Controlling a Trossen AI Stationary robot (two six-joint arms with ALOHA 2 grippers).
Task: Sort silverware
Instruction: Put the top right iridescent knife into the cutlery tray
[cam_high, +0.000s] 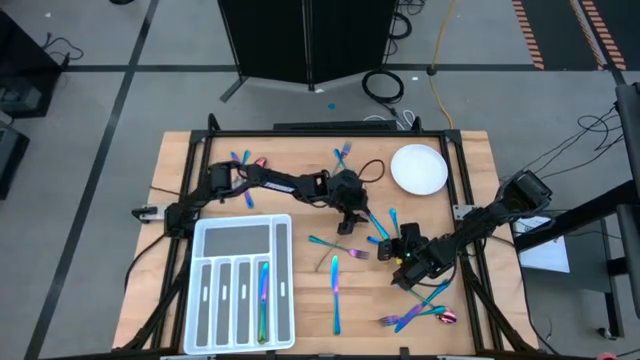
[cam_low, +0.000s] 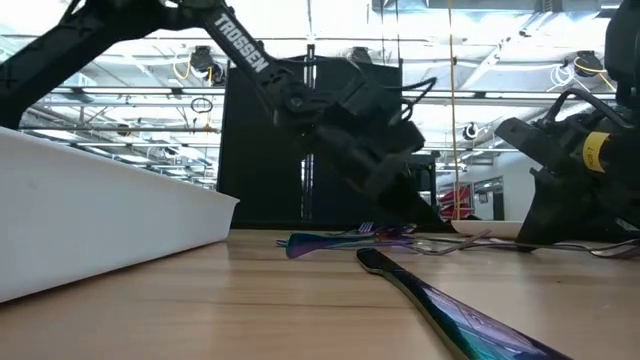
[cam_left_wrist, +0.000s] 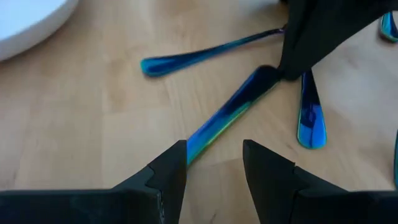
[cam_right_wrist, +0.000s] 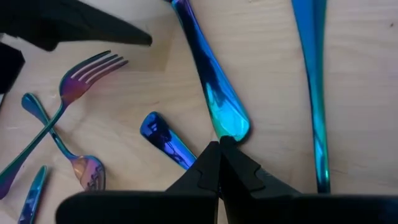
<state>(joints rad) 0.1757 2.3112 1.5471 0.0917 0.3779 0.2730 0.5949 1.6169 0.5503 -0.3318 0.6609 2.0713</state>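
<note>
Iridescent silverware lies scattered flat on the wooden table (cam_high: 300, 170) between the arms. One blue-teal piece (cam_left_wrist: 227, 115) lies slanted between the two grippers. My left gripper (cam_left_wrist: 214, 158) is open low over one end of it, a finger on either side; I cannot tell whether it touches. My right gripper (cam_right_wrist: 219, 152) is shut at the piece's other, wide end (cam_right_wrist: 227, 124). In the high view, my left gripper (cam_high: 352, 220) and my right gripper (cam_high: 393, 243) stand close together at mid-table. A fork (cam_right_wrist: 87, 71) and other pieces (cam_right_wrist: 163, 140) lie beside them. My right gripper's shut fingertips (cam_right_wrist: 211, 163) meet the rounded wide end (cam_right_wrist: 231, 129) of the blue-teal piece, coming in low and along its length. The piece lies flat on the table. Whether the tips pinch or only touch it does not show.
A white compartmented tray (cam_high: 243, 285) stands at the near left with one piece (cam_high: 263, 300) in a slot. A white plate (cam_high: 418, 168) sits at the far right. More silverware lies at the far left (cam_high: 245, 160), far middle (cam_high: 343, 152), near middle (cam_high: 336, 300) and near right (cam_high: 420, 315).
</note>
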